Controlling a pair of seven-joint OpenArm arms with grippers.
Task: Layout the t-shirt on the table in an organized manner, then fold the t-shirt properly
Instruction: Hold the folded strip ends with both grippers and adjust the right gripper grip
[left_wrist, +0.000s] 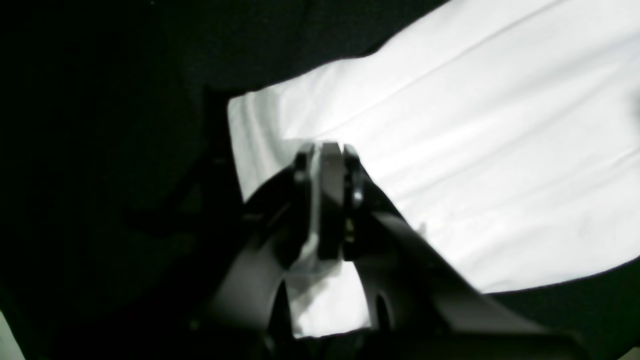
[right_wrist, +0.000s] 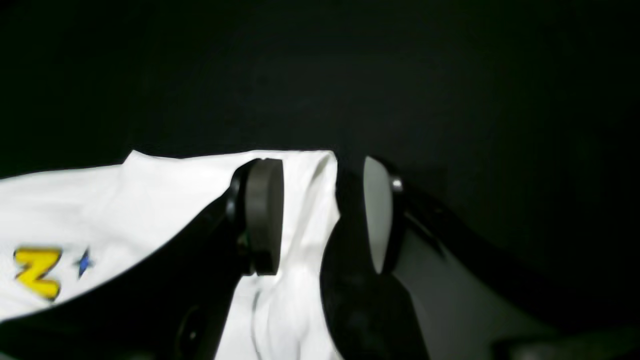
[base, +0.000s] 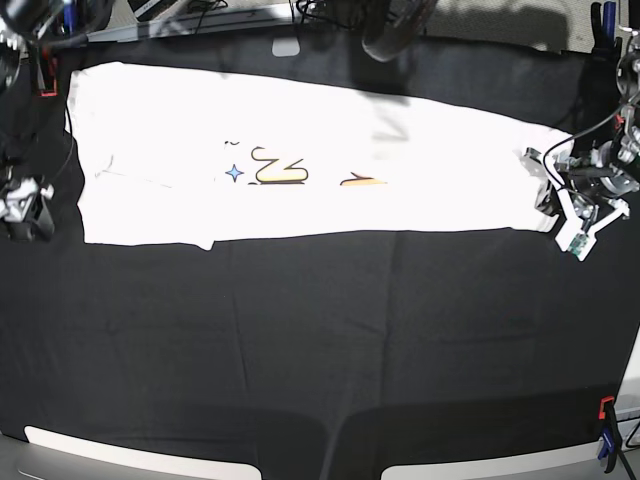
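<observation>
So left gripper (left_wrist: 330, 150) is clamped tight on a pinch of shirt (base: 300, 150) edge, pads pressed together with white cloth between. Right gripper (right_wrist: 322, 215) stands roughly half open, up in the air with nothing between the pads, neither pad (right_wrist: 262, 215) against the cloth, nothing gripped. Shirt lies stretched into a long band across the far half of the table (base: 320, 340), yellow letter and blue star showing, folded edge nearest

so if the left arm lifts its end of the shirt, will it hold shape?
Probably not. The shirt looks thin and limp: it creases near the left gripper, so it would likely sag. It seems light, and may drag on the table cloth.
</observation>
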